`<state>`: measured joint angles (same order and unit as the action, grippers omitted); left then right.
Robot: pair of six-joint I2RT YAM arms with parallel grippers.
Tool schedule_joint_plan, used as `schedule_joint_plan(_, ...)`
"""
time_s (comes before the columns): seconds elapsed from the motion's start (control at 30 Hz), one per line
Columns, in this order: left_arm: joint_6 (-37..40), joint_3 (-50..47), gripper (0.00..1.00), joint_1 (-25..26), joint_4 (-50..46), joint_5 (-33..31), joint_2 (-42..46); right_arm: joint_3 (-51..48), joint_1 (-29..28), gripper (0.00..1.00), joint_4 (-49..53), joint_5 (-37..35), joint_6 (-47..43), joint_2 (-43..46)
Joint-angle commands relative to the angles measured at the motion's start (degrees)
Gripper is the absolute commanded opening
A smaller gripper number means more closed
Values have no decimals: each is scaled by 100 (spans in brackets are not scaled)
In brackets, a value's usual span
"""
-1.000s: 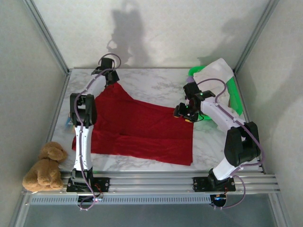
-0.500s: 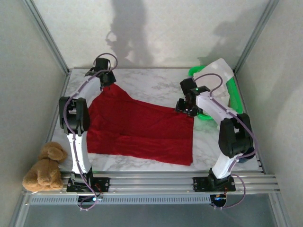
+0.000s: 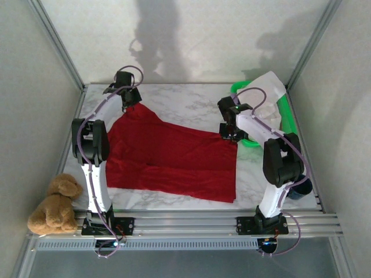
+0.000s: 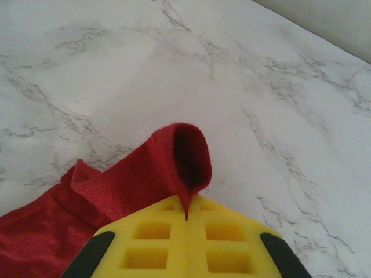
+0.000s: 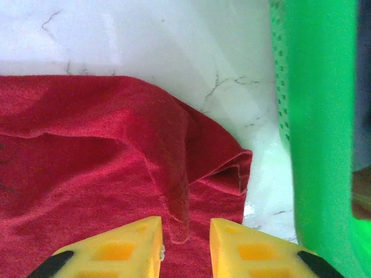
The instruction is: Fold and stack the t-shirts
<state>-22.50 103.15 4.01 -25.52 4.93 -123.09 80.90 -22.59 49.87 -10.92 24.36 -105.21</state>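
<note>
The deep red t-shirt [image 3: 174, 159] lies spread flat across the marble table. My left gripper [image 3: 128, 102] is at its far left corner, shut on a curled bit of the red cloth [image 4: 174, 168], which rises just off the table in front of the yellow pads [image 4: 232, 243]. My right gripper [image 3: 229, 134] hovers low over the shirt's far right corner. Its jaws [image 5: 185, 234] stand a little apart, with a raised ridge of red cloth [image 5: 179, 202] between them. The white t-shirt [image 3: 268, 87] is draped over the green basket at the back right.
The green plastic basket [image 3: 288, 119] stands right beside my right gripper, and its wall [image 5: 319, 116] lies close on the right in the wrist view. A tan teddy bear [image 3: 55, 202] sits off the table's near left corner. Bare marble [image 3: 185, 104] stretches behind the red shirt.
My right gripper has moved back over the red shirt's far right corner and its jaws have narrowed around a cloth ridge. The left arm shifted slightly left, still holding its corner.
</note>
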Motion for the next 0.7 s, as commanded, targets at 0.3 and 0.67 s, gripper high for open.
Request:
schedule_joint_plan(0.3, 25, -135, 0, -69, -119, 89, 419, 385, -33, 0, 309, -255, -439, -327)
schedule_joint_plan(0.67, 97, -426, 0, -115, -639, -188, 1270, 350, -224, 0, 1315, -1024, -984, 160)
